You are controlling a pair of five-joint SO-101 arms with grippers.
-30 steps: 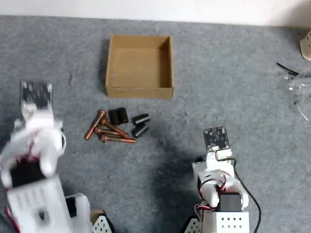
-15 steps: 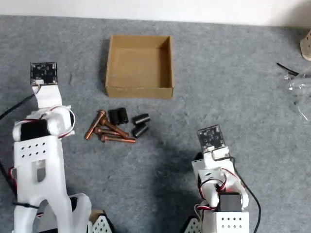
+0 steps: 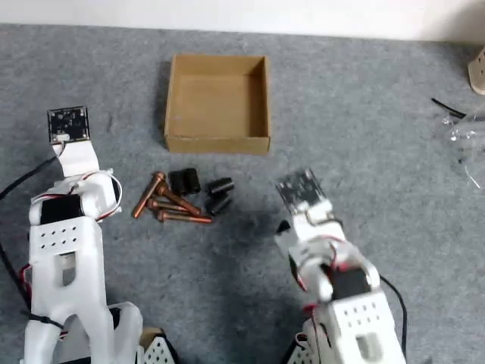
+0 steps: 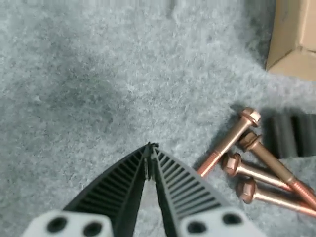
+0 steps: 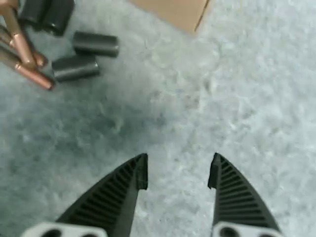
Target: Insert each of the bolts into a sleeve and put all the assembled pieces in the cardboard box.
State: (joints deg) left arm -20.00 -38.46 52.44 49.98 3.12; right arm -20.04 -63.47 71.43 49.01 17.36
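Several copper bolts (image 3: 168,205) lie in a loose pile on the grey carpet, with four black sleeves (image 3: 217,195) just right of them. The open cardboard box (image 3: 218,143) stands behind the pile with nothing inside. My left gripper (image 4: 149,146) is shut and empty, hovering over carpet a short way left of the bolts (image 4: 226,144). My right gripper (image 5: 178,170) is open and empty, over bare carpet to the right of the sleeves (image 5: 85,55). The left arm (image 3: 70,199) and right arm (image 3: 314,227) flank the pile.
Clear plastic and a black cable (image 3: 461,125) lie at the far right, with a beige object (image 3: 477,70) at the edge. Open carpet stretches between the two arms and right of the box corner (image 5: 174,11).
The left arm lowered a little left of the bolts. The right arm has moved forward and left toward the sleeves.
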